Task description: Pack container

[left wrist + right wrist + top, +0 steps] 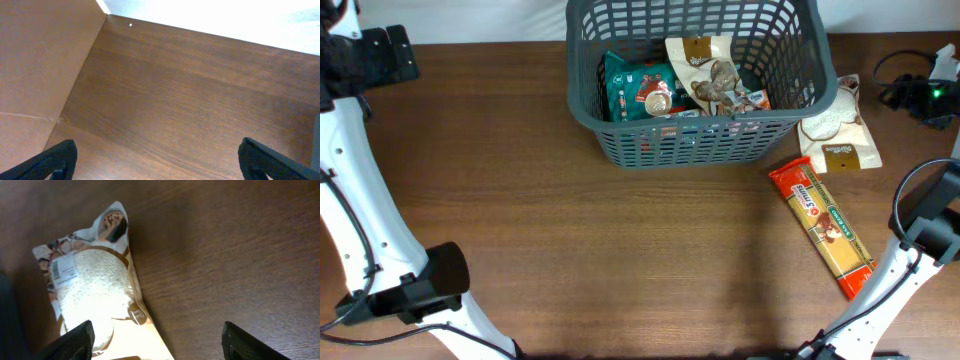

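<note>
The dark grey container [592, 108] stands at the back middle of the table. It holds a teal packet [638, 90] and a white-and-brown snack packet [712, 75]. A white rice packet [835, 128] lies just right of it, touching its side. A red-and-yellow spaghetti packet [823, 225] lies in front of the rice. My right gripper [157, 337] is open and empty, with the rice packet [90, 280] under its left finger. My left gripper [157, 157] is open over bare wood at the far left [388, 52].
The device with black cables and a green light [925, 92] at the back right edge is my right gripper. The arm bases stand at the front left [430, 280] and front right [930, 235]. A brown wall panel [35, 65] borders the table on the left.
</note>
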`<action>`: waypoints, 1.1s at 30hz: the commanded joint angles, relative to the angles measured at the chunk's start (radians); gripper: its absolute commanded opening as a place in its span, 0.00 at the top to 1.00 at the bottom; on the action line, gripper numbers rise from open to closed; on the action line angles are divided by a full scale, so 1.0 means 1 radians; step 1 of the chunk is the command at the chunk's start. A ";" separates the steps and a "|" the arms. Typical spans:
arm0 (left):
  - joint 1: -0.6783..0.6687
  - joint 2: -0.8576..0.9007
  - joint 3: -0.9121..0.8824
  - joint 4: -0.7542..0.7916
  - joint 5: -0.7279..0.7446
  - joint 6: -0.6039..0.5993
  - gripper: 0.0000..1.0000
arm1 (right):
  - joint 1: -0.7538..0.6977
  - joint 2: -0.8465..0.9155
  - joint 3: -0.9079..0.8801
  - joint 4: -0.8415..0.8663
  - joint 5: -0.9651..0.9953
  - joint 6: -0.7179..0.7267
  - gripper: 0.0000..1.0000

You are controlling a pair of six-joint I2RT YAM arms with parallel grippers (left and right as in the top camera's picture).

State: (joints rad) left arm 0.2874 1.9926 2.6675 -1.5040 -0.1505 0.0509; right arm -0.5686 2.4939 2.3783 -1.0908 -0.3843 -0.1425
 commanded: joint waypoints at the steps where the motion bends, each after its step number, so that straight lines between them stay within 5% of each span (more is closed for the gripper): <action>1: 0.003 0.005 -0.004 0.000 -0.004 -0.014 0.01 | 0.012 -0.021 -0.041 0.007 0.015 -0.017 0.21; 33: 0.003 0.005 -0.004 0.000 -0.004 -0.014 0.01 | 0.134 0.017 -0.183 0.097 0.139 -0.044 0.22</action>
State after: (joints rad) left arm 0.2874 1.9926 2.6675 -1.5040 -0.1505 0.0509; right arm -0.4248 2.4943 2.2078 -0.9997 -0.2722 -0.1829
